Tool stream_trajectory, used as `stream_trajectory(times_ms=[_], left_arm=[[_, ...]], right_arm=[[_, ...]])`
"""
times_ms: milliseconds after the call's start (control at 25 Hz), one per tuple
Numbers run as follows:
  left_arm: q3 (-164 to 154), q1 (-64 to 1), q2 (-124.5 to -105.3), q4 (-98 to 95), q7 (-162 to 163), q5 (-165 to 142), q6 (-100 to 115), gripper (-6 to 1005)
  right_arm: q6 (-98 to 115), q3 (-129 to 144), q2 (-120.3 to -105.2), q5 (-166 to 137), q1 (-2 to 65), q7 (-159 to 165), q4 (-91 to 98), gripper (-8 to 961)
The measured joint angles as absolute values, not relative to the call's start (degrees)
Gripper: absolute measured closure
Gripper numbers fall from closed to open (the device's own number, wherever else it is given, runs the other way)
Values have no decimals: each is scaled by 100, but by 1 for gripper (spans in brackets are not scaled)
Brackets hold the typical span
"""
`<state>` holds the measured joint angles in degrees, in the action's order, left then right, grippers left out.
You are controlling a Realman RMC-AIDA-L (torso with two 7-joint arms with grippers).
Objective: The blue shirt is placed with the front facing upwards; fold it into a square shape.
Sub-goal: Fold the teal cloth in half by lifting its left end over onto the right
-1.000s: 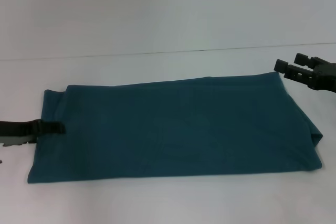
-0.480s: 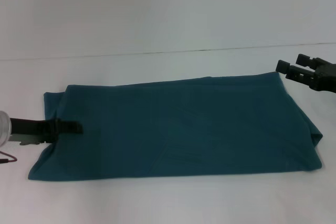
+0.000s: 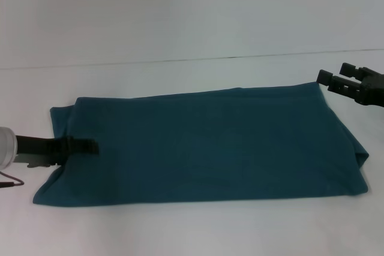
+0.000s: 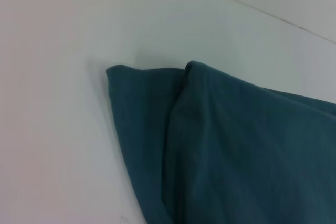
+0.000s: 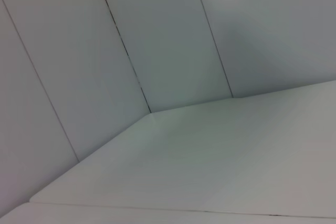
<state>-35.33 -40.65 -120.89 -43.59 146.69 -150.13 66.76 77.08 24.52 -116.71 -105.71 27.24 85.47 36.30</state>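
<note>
Lettering not showing on the blue shirt, lying folded into a long band across the white bench. Left gripper reaching over its left end, open. Right gripper hovering released off the far right corner. Left wrist view and head view both showing layered corner folds.

Head view: camera high up, looks forward and down at white counter, far enough back to see whole blue shirt and wall behind. Left pincer pokes in from left side, right pincer from right.

Left wrist view: camera very near, looks at one corner of blue shirt on counter. Head view shows same shirt.

Right wrist view: camera looks away from shirt, sees only counter and wall panels.
</note>
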Motion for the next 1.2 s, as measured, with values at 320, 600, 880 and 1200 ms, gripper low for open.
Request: stream_trajectory(times_ms=[320, 600, 880, 1200], left_arm=[[-3533, -4129, -12101, -4286, 14650, -14928, 6737, 129], [-3533, -4157, -12103, -4278, 14626, -14931, 6727, 147], [-3616, -4172, -12103, -4278, 14618, -14973, 6723, 311], [-3683, -4175, -12103, -4281, 14618, -14977, 6736, 722]], right_arm=[[7704, 2452, -11672, -10571, 2725, 8543, 3630, 37], [7685, 2451, -11671, -10573, 2724, 8542, 3630, 37], [7681, 2385, -11671, -10574, 2724, 8544, 3630, 37], [7682, 2381, -11672, -10574, 2742, 8546, 3630, 38]])
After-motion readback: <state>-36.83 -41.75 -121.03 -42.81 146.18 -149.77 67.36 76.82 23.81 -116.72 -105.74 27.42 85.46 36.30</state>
